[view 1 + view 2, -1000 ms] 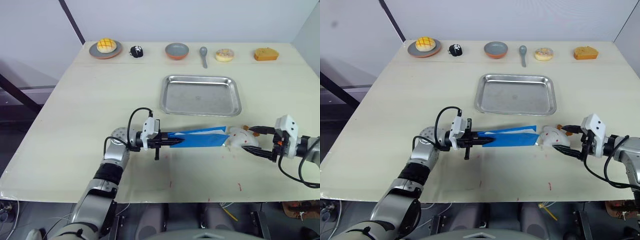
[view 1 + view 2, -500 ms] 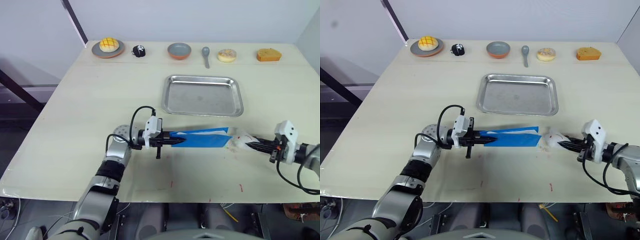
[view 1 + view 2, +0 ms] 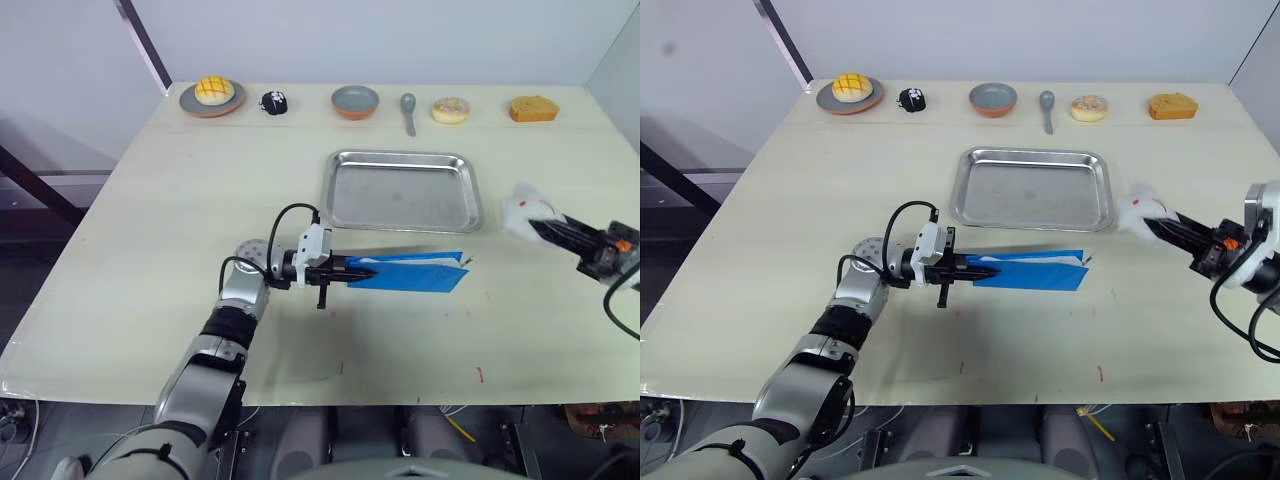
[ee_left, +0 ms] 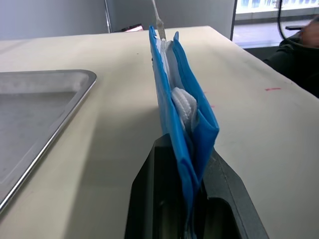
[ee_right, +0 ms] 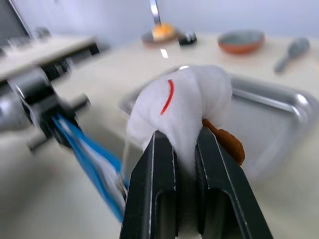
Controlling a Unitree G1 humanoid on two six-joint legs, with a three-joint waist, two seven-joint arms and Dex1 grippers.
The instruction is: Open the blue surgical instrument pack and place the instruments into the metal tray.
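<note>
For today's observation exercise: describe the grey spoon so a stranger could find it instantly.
Look along the far edge of the table, where a row of small items sits beyond the metal tray. The grey spoon lies between the grey bowl and the sprinkled doughnut, the only slim, handled item there.

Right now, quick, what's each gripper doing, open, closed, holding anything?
Left gripper: closed on one end of the blue surgical instrument pack.
Right gripper: closed on the white plush toy.
</note>
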